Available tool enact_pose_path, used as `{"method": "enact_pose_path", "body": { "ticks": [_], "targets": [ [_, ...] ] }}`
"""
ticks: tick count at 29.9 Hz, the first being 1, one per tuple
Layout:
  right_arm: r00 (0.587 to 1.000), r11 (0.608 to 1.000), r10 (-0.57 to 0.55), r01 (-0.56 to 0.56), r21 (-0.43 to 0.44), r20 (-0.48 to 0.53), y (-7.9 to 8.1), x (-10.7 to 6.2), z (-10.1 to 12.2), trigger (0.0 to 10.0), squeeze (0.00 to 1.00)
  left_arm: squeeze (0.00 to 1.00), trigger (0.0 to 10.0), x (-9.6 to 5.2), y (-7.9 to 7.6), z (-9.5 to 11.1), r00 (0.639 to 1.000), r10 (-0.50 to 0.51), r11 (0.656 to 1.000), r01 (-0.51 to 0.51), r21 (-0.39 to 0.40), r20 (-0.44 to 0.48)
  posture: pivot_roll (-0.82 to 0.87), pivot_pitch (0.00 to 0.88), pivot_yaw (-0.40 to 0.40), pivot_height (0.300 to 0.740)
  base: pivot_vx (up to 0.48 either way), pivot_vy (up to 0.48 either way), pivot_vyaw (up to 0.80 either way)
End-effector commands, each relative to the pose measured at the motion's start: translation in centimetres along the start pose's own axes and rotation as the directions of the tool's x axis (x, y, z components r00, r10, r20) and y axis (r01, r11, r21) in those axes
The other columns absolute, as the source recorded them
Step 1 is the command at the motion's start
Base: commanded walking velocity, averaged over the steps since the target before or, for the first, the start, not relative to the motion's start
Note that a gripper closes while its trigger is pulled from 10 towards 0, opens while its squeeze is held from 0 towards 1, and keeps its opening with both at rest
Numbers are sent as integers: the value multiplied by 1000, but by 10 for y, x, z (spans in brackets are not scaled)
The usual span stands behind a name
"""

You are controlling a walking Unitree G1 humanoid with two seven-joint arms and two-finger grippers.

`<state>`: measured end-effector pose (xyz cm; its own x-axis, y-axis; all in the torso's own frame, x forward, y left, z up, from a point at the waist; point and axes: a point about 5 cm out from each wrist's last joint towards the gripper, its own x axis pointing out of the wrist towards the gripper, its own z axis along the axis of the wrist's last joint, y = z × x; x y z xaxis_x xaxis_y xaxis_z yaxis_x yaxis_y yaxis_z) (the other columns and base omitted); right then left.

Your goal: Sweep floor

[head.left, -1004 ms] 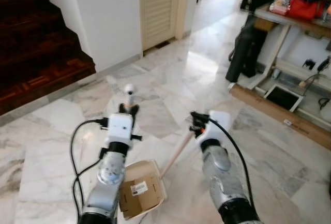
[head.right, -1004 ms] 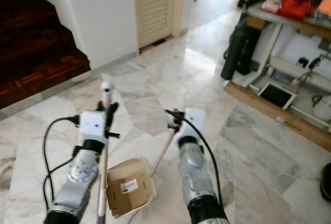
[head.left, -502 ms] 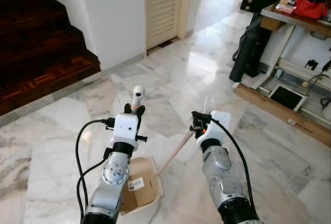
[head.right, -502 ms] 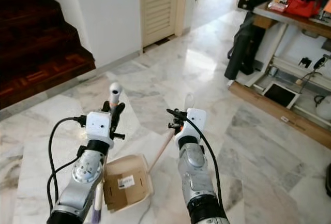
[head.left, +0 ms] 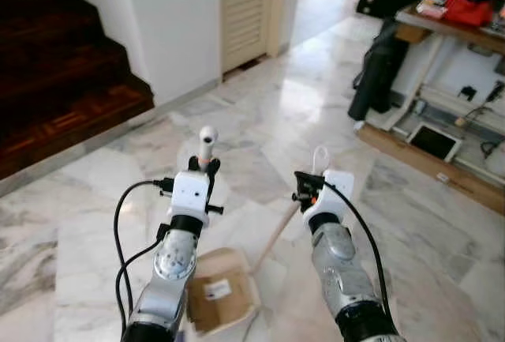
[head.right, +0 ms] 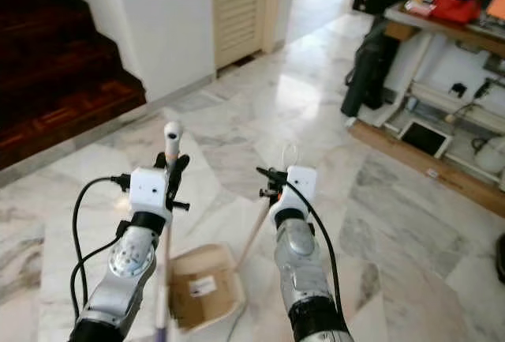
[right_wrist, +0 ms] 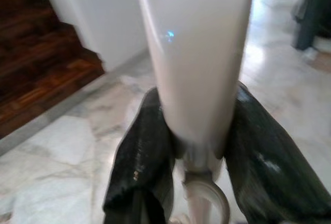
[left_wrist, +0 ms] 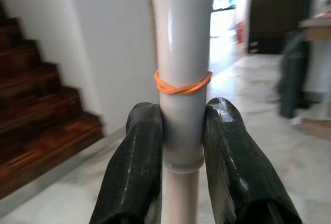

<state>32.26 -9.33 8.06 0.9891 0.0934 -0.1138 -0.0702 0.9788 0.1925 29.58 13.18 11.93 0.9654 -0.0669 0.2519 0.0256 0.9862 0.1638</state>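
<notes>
Here, your stock runs from the polished grey-veined marble floor (head.left: 260,113), glossy and glare-streaked, bounded by a white wall (head.left: 173,18), dark wooden stairs (head.left: 63,58) and a cream louvred door (head.left: 245,6); a cluttered shelf unit (head.right: 442,50) stands at the right with a black bag (head.left: 377,69) leaning beside it. Low between your arms sits a dustpan (head.right: 203,287) lined with brown cardboard, its pale slim handle (head.left: 274,235) angling up to the right gripper (right_wrist: 192,146), whose fingers are clamped on the smooth white tube. The left gripper (left_wrist: 181,131) pinches the round white broom handle (left_wrist: 181,53) just below an orange rubber band (left_wrist: 182,83), held upright.
</notes>
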Motion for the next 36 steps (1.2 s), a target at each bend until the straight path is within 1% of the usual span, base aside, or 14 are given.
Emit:
{"method": "enact_pose_path", "body": {
  "ticks": [1,12,23,27,36],
  "targets": [
    [999,999,9,-11,51,42,4,3,10,10000,0,0,10000,5,-9,10,999,-26,1000,26,-7,46,119,0,-38,740,0,326,0],
    [1000,999,8,-9,36,25,3,3,8,10000,0,0,10000,5,-10,11,999,-25,1000,25,-8,49,121,0,-41,740,0,339,0],
    [1000,998,7,-8,54,22,3,4,9,10000,0,0,10000,6,-11,11,998,-27,1000,28,-9,48,118,0,-44,740,0,341,0],
    [1000,998,15,-16,59,20,4,4,9,10000,0,0,10000,6,-10,11,999,-26,1000,27,-10,47,118,0,-43,740,0,342,-719],
    [999,999,16,-17,50,28,5,4,10,10000,0,0,10000,6,-11,11,998,-30,999,30,-10,47,116,0,-41,740,0,343,0]
  ]
}}
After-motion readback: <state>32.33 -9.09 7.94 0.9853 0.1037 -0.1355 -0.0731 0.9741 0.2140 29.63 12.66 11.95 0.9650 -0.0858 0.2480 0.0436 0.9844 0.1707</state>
